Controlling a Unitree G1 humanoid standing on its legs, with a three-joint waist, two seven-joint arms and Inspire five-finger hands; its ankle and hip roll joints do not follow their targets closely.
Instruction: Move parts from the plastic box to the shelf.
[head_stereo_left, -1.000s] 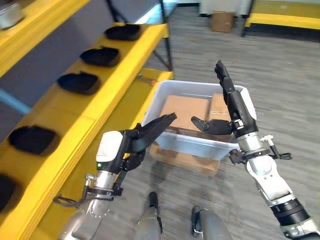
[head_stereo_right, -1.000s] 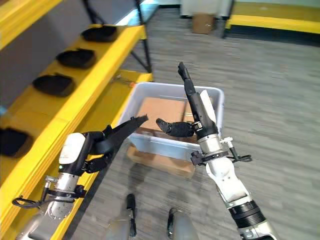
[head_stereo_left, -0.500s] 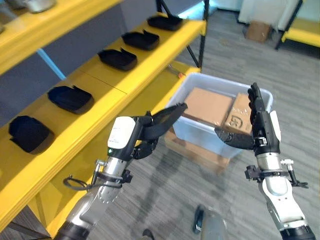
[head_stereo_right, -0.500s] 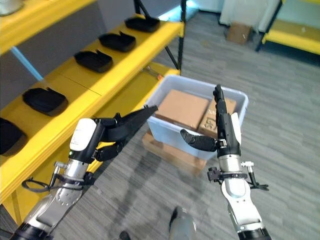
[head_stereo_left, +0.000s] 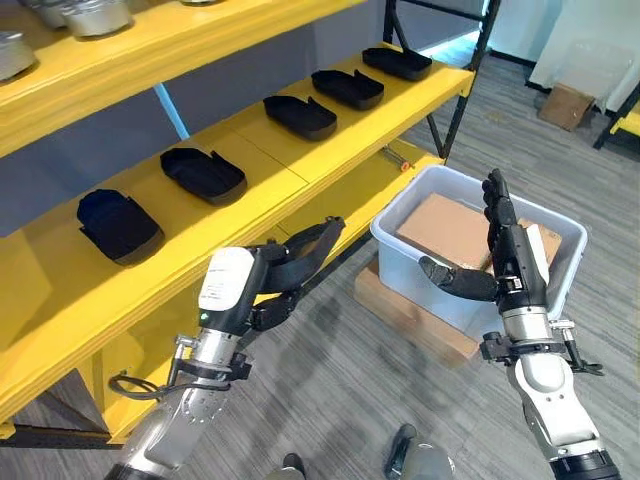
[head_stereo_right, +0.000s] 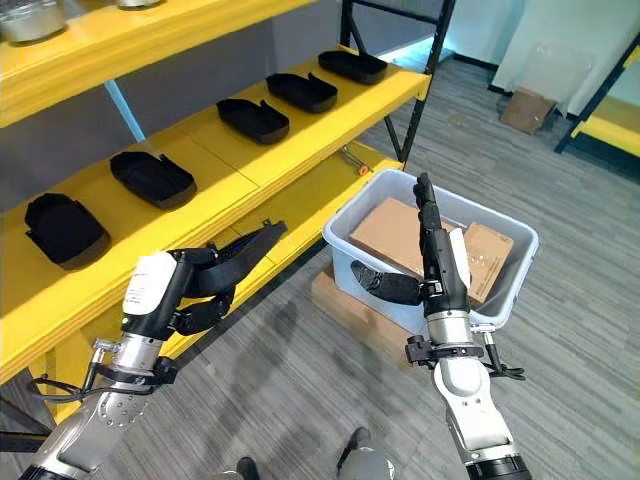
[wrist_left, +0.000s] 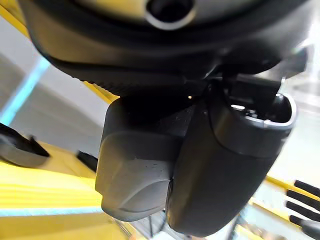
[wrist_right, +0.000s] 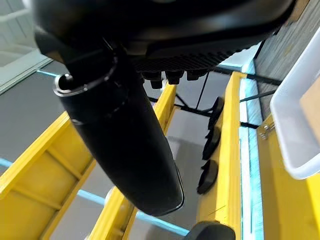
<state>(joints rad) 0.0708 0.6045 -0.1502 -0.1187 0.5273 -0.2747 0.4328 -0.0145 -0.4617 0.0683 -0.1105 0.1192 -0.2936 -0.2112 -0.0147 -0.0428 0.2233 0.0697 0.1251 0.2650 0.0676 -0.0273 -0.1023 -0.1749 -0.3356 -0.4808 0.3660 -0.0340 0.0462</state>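
The pale plastic box (head_stereo_left: 421, 271) stands on the floor at the right, with brown cardboard boxes (head_stereo_left: 446, 226) inside. Several black moulded parts (head_stereo_left: 206, 173) lie in a row on the yellow shelf's middle board (head_stereo_left: 275, 160). My left hand (head_stereo_left: 263, 286) is held above the floor beside the shelf's lower board, shut, holding a black moulded part that juts out towards the box. In front of the box's near wall my right hand (head_stereo_left: 511, 256) is raised, open, fingers upright and thumb (wrist_right: 125, 145) out, holding nothing.
A flat cardboard slab (head_stereo_left: 400, 311) lies under the plastic box. Metal tins (head_stereo_left: 96, 14) stand on the top shelf board. A black shelf post (head_stereo_left: 466, 78) rises behind the box. A small carton (head_stereo_left: 565, 101) sits on the floor far back.
The camera has swung, so more of the shelf shows and the box sits further right. The left hand stays shut and the right open, the left with a black moulded part in it and the right empty, both held in much the same pose.
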